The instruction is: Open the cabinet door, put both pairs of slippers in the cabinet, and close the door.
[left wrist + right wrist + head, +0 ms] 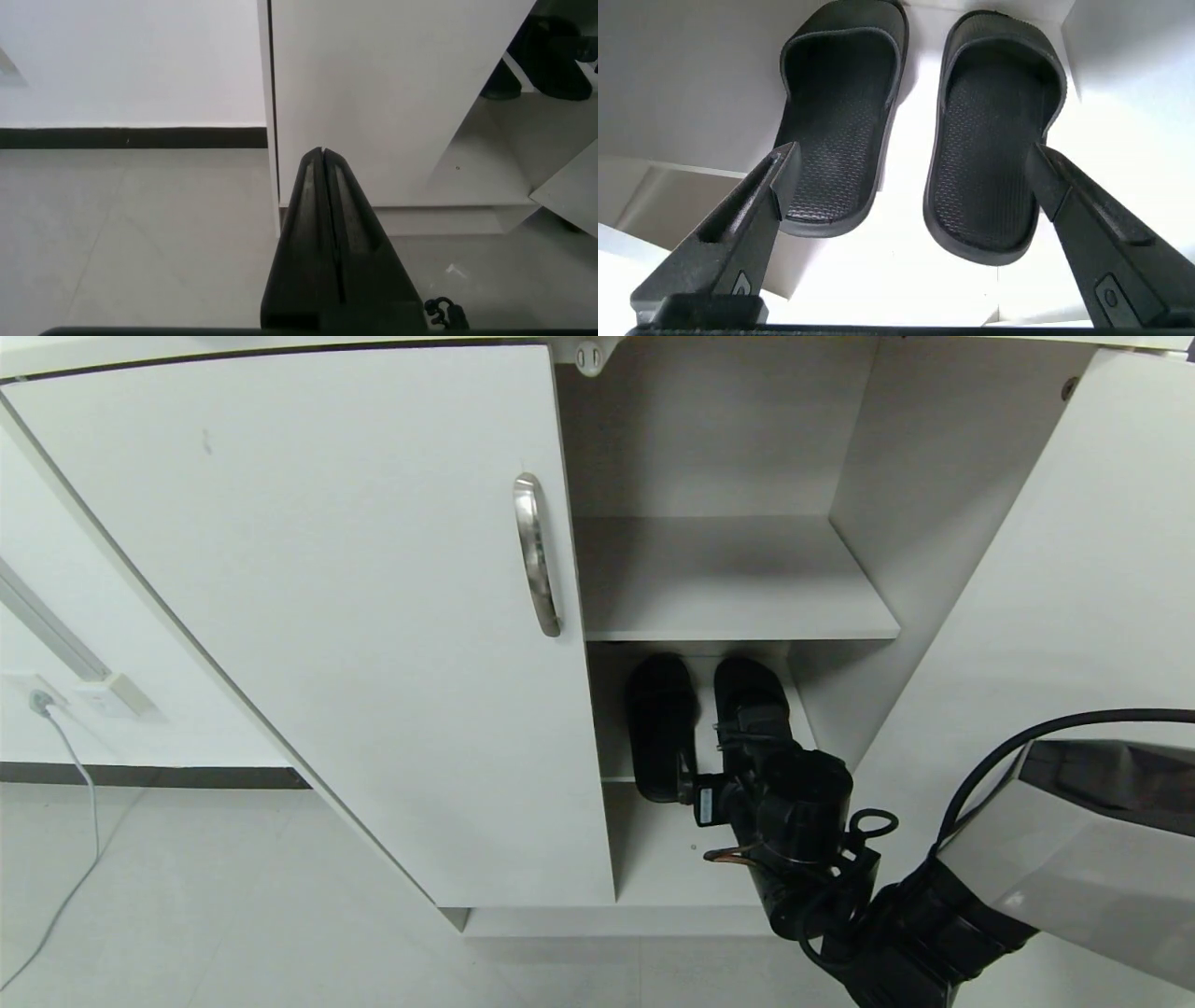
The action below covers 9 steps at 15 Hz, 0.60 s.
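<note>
A pair of black slippers lies side by side on the cabinet's lower shelf (663, 859), toes pointing inward: the left slipper (661, 723) (836, 121) and the right slipper (747, 689) (990, 140). My right gripper (742, 737) (910, 159) is open just in front of their heels, holding nothing, with one finger (747, 215) on each side. The cabinet's right door (1074, 569) stands open; its left door (327, 616) with a metal handle (537, 555) is closed. My left gripper (322, 159) is shut and empty, low over the floor before the left door's lower corner.
A bare shelf (728, 579) spans the cabinet above the slippers. A wall socket (37, 700) with a cable (89, 784) running down to the floor is on the far left. Pale floor tiles (233, 896) lie in front of the cabinet.
</note>
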Tool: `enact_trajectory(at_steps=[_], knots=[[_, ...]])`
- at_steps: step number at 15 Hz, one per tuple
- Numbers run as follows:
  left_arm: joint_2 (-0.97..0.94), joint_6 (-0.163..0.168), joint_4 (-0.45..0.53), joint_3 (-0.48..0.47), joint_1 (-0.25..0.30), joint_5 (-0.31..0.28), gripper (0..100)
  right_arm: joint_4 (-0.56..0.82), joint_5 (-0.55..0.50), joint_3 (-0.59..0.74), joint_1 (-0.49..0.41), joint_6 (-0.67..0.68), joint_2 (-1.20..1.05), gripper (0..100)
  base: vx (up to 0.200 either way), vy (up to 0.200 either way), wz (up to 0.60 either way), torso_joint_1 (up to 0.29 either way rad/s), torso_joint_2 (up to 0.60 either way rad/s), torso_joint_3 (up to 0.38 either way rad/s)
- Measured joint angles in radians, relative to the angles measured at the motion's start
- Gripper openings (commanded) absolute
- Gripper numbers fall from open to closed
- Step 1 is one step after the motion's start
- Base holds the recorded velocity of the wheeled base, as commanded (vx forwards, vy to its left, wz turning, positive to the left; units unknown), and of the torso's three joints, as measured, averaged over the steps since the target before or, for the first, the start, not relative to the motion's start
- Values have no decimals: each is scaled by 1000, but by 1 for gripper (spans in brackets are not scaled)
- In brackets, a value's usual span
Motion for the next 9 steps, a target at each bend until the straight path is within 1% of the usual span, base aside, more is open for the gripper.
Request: enact_trajectory(at_steps=[5,9], knots=[[0,-1,0,0,0,0,0,-1,0,3,8,-2,0,100,-200,0,0,2,2,1],[0,-1,0,0,0,2,0,-1,0,7,11,-2,0,100,0,0,0,0,0,0]])
